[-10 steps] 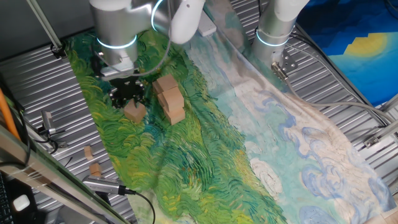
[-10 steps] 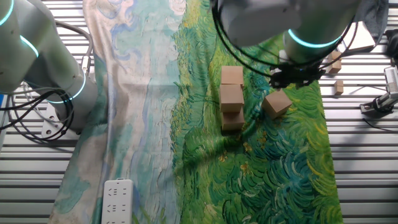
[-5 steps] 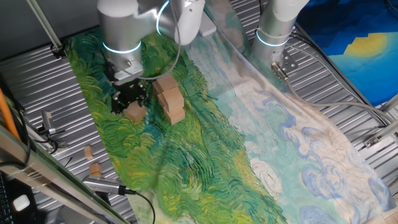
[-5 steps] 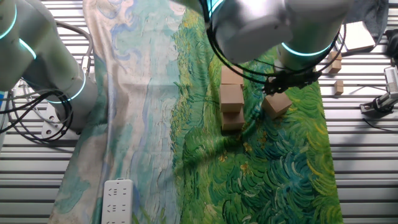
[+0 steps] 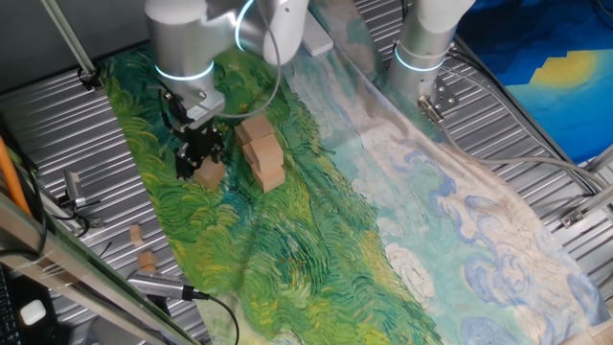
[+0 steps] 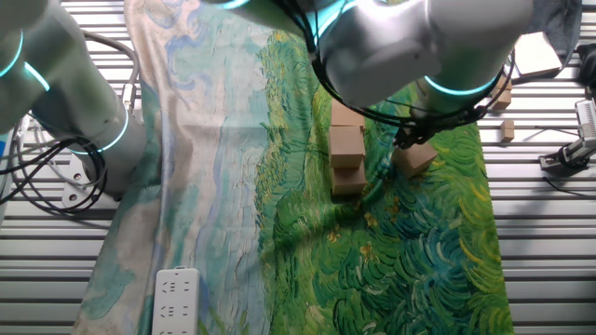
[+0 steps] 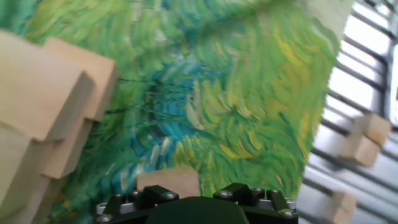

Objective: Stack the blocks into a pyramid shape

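Since it's plain wood, the loose block [image 5: 210, 173] should be light, rigid, a bit slick; I'd pinch two flat opposite faces. It lies on the cloth [image 5: 316, 240] beside the stacked blocks [image 5: 261, 151]. My gripper [image 5: 202, 156] straddles it; it's open, not closed.

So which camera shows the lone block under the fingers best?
One fixed view: the lone block sits clear below the gripper. The other fixed view shows it partly under the arm; the hand view catches only its top.
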Motion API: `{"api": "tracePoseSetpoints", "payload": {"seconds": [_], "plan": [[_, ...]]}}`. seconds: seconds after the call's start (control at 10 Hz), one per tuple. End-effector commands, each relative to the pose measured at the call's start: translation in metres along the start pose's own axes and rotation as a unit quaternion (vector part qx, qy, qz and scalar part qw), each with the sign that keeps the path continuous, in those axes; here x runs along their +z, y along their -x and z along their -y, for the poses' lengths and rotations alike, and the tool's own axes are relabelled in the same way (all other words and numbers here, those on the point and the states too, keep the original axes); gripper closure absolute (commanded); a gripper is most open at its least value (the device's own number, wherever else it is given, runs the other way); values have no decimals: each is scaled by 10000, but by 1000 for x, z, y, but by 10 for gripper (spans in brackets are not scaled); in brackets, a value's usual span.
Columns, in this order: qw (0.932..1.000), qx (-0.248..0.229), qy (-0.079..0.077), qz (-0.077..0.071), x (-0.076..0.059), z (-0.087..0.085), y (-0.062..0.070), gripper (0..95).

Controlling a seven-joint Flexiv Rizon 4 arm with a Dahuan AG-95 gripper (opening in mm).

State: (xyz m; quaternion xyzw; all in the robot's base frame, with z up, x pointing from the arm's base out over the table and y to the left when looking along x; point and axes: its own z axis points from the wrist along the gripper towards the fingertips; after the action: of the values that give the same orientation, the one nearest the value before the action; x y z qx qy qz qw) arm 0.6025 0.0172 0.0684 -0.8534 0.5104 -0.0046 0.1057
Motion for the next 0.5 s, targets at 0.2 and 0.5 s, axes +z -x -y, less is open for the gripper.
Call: {"api": "tracePoseSetpoints", "payload": {"seconds": [0.2, 0.5], "plan": [[9959, 480, 564, 517, 1, -11, 2, 190], [9946, 570, 721, 491, -7, -13, 3, 190]]}}
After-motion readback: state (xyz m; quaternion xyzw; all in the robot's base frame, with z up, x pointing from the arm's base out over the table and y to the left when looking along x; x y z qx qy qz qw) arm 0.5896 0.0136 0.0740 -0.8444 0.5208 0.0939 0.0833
